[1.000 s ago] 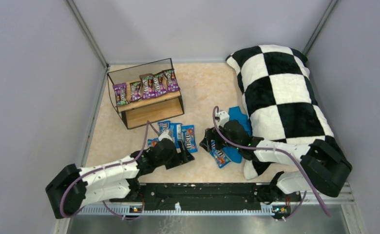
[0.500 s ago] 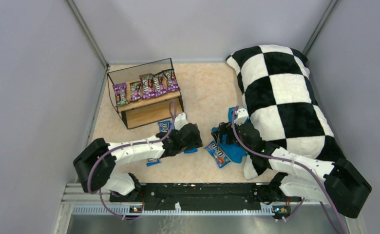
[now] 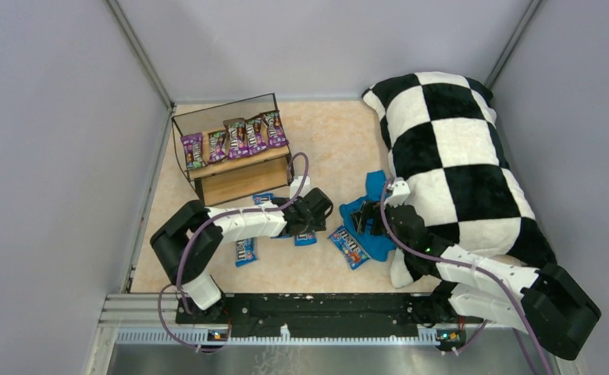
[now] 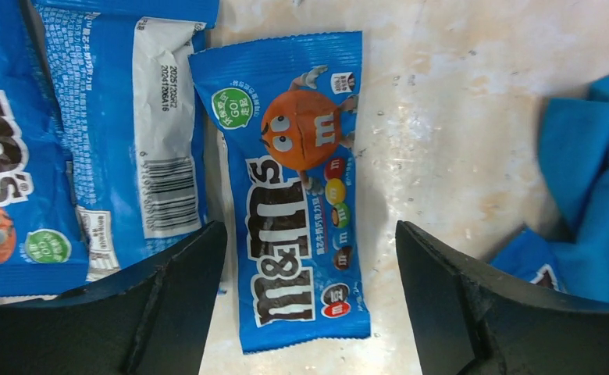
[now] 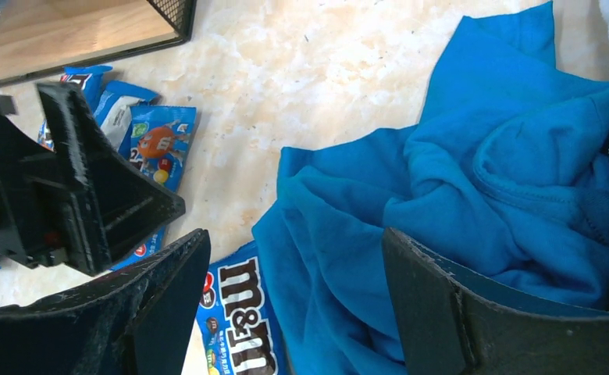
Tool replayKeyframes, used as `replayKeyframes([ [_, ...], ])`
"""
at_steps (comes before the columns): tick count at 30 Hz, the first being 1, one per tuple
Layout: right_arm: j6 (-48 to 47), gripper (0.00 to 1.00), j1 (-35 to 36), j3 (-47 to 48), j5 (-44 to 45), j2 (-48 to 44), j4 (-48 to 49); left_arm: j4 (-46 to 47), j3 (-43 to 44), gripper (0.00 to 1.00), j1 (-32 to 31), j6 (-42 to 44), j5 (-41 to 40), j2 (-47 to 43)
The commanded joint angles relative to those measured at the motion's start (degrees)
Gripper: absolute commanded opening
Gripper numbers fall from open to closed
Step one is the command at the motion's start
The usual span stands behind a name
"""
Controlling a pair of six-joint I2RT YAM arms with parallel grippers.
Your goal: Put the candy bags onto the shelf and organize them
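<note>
A robot test cell in a lab. Plain grey panel walls [image 3: 51,156] on metal corner posts [image 3: 141,55] box in a beige marbled tabletop [image 3: 332,141]. Two cabled robot arms [image 3: 243,223] are bolted to a black rail [image 3: 317,308] at its near edge, facing mismatched props: a wire shelf [image 3: 243,180] and a checkered pillow [image 3: 450,141].

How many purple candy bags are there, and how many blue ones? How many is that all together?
Purple or brown candy bags, on the shelf: 5
Blue candy bags, on the table: 5
Total: 10
</note>
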Motion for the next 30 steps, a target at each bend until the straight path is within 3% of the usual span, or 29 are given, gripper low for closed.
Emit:
replayKeyframes([
  [1,-0.3,0.8,-0.5,-0.3,1.3,0.5,4.4,-1.3,2.6,0.86,0.0,1.9,-1.6,2.7],
  [13,-0.5,0.79,-0.4,0.0,0.0,3.4,6.2,-3.7,-0.5,0.62,0.2,-0.4,-3.9,1.4],
  [23,0.0,0.8,-0.5,0.8,-1.7,5.8,6.7,1.6,-10.8,0.52,4.0,-5.0,-0.3,-9.5],
  [30,0.0,0.8,-0.5,1.2,-2.4,6.5,6.5,9.0,-20.8,0.49,7.5,-6.9,0.3,-22.2],
])
